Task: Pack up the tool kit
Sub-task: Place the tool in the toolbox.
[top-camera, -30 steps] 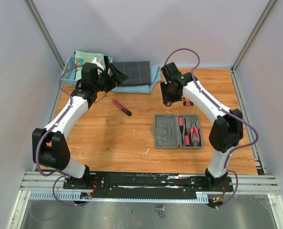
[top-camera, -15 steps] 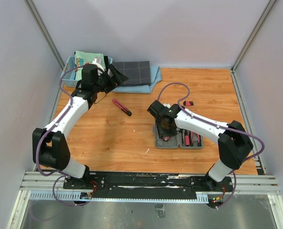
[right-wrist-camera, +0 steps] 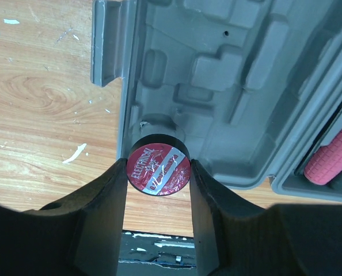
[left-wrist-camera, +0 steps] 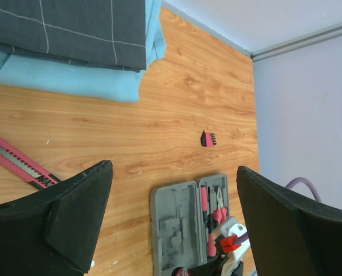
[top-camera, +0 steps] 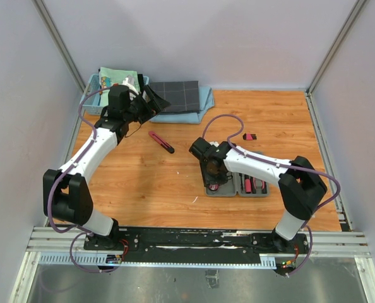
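From above, the right arm's wrist covers the left half of the open tool case (left-wrist-camera: 174, 221), so the grip is hidden there. The right wrist view shows it. The right end effector (right-wrist-camera: 158, 172), partly closed, clamps a roll of electrical tape (right-wrist-camera: 158, 164) by its sides over the near edge of the case's empty moulded half. A pink screwdriver handle (right-wrist-camera: 332, 158) is cut off at the frame edge. The left end effector (left-wrist-camera: 174, 167) hangs wide open and empty near the folded cloth (top-camera: 175, 96). On the counter (top-camera: 143, 183) lie a utility knife (top-camera: 161, 141) and, well apart, what looks like a bit holder (top-camera: 249, 136).
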Controlling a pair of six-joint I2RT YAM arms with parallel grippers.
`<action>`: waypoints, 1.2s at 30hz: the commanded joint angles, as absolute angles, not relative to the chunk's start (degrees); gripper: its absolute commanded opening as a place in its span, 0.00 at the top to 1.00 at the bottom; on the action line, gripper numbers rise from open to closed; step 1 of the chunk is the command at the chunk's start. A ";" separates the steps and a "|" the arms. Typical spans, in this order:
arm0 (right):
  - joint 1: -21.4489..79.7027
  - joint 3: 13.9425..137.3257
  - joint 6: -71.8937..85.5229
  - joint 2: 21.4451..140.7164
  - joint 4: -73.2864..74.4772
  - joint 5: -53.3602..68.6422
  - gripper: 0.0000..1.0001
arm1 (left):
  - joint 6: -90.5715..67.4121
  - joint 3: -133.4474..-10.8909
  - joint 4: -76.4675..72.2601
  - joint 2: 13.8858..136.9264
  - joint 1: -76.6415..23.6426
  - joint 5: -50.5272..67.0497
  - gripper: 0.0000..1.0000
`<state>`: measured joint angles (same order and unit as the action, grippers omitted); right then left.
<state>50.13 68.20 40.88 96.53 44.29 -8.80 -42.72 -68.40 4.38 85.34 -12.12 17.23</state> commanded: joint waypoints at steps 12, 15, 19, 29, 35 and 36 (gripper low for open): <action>51.24 67.14 40.25 99.32 42.85 -6.33 0.76 | -42.97 -67.36 2.91 84.11 -12.22 18.08 0.08; 51.24 66.18 40.34 99.25 42.33 -6.45 0.76 | -43.03 -67.32 2.93 83.96 -12.22 18.08 0.08; 51.16 65.61 39.97 99.85 41.77 -7.55 0.76 | -43.11 -67.24 2.88 83.76 -12.22 18.11 0.08; 50.71 66.36 38.61 102.65 41.14 -7.26 0.76 | -42.93 -67.41 2.98 83.24 -12.44 18.07 0.08; 50.63 66.94 38.50 102.66 40.85 -8.43 0.78 | -42.96 -67.33 2.99 83.16 -12.52 18.15 0.08; 50.63 66.93 38.50 102.22 40.68 -8.96 0.79 | -42.96 -67.32 2.98 83.18 -12.54 18.13 0.08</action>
<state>50.24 67.02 38.79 100.53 41.82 -6.83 -42.89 -67.68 4.36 85.01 -12.25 17.65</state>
